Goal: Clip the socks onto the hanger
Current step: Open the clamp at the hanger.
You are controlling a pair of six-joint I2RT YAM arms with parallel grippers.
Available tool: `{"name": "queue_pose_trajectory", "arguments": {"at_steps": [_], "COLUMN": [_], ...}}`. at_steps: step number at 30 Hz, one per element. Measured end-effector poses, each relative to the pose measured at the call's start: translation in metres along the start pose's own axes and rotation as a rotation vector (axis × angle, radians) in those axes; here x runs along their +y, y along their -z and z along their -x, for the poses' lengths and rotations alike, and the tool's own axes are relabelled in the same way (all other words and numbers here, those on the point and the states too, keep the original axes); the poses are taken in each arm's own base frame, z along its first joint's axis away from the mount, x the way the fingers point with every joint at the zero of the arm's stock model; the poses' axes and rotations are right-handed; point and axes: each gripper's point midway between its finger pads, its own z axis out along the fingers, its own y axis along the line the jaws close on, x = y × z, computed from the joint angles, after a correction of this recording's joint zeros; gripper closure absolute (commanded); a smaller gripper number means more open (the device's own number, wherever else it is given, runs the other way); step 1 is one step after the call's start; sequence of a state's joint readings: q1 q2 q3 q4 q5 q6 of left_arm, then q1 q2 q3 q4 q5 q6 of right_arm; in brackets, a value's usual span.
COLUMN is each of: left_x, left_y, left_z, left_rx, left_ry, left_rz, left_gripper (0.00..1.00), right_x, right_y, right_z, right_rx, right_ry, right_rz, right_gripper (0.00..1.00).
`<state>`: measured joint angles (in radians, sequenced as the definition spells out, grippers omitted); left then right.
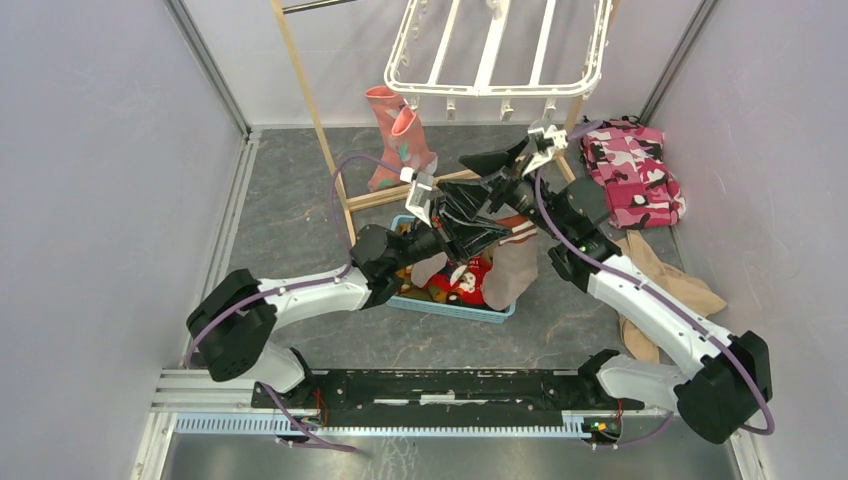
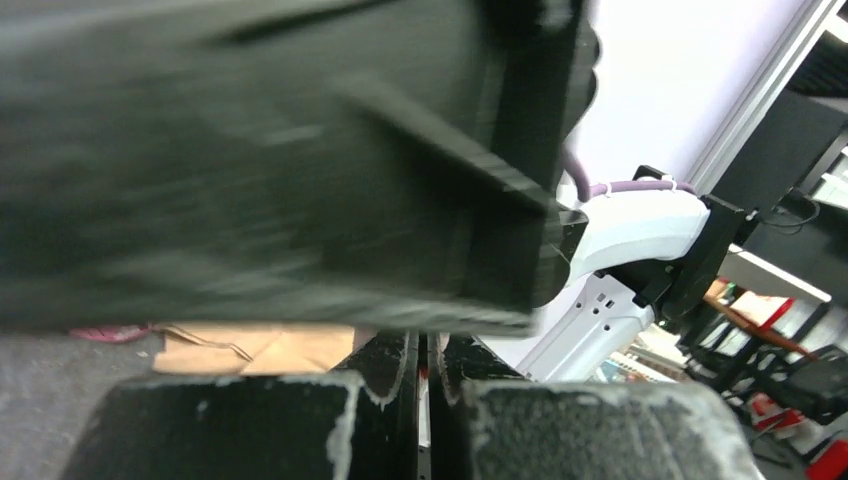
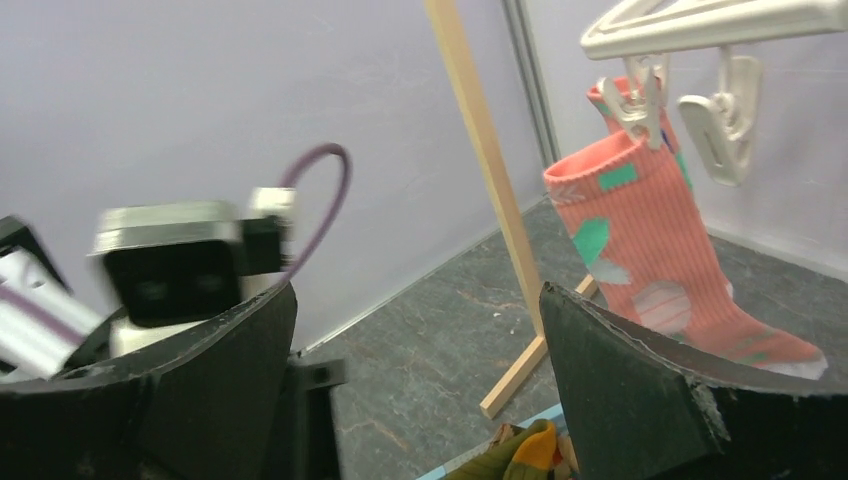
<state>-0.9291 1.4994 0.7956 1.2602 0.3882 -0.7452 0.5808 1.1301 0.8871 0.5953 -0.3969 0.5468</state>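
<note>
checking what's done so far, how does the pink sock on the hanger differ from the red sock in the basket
The salmon-pink sock hangs from a clip on the hanger; the red sock lies in the teal basket. The salmon-pink sock hangs full length, cuff up; the red sock is bunched among other things. The salmon-pink sock has teal and white patches; the red sock looks mostly red. Both are socks.

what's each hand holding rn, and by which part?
Right hand open, empty. Left hand shut, apparently pinching the grey-brown sock by its striped cuff; not certain.
</note>
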Motion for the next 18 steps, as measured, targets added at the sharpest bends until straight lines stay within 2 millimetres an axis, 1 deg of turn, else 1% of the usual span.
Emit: {"name": "queue_pose_trajectory", "arguments": {"at_steps": [4,6,9,11,14,16,18], "left_x": [-0.011,-0.014,-0.012,-0.010,-0.005,-0.002,0.002], "left_y": [-0.003,0.001,0.020,0.039,0.060,0.071,0.082], "left_z": [0.010,0.008,-0.004,-0.015,-0.028,-0.034,-0.037], "left_rx": [0.030,0.052,0.102,0.145,0.204,0.233,0.268], "left_ry": [-0.084,-0.115,-0.142,-0.158,-0.186,-0.203,-0.229], "left_rz": [-0.025,-0.031,0.002,0.035,0.079,0.108,0.146], "left_gripper": [0.98,0.98,0.98,0.98,0.98,0.98,0.98], "right_x": [-0.015,-0.021,-0.032,-0.039,-0.061,-0.064,-0.068], "right_y": [-0.014,-0.015,-0.011,-0.006,0.009,0.011,0.014], "right_z": [0.002,0.002,0.001,0.004,0.015,0.015,0.009], "right_rx": [0.027,0.039,0.072,0.089,0.090,0.104,0.137], "right_ry": [-0.017,0.024,0.126,0.197,0.284,0.317,0.362], "right_rz": [-0.069,-0.093,-0.148,-0.195,-0.333,-0.341,-0.330], "right_gripper": [0.02,0.02,0.02,0.02,0.02,0.02,0.02]}}
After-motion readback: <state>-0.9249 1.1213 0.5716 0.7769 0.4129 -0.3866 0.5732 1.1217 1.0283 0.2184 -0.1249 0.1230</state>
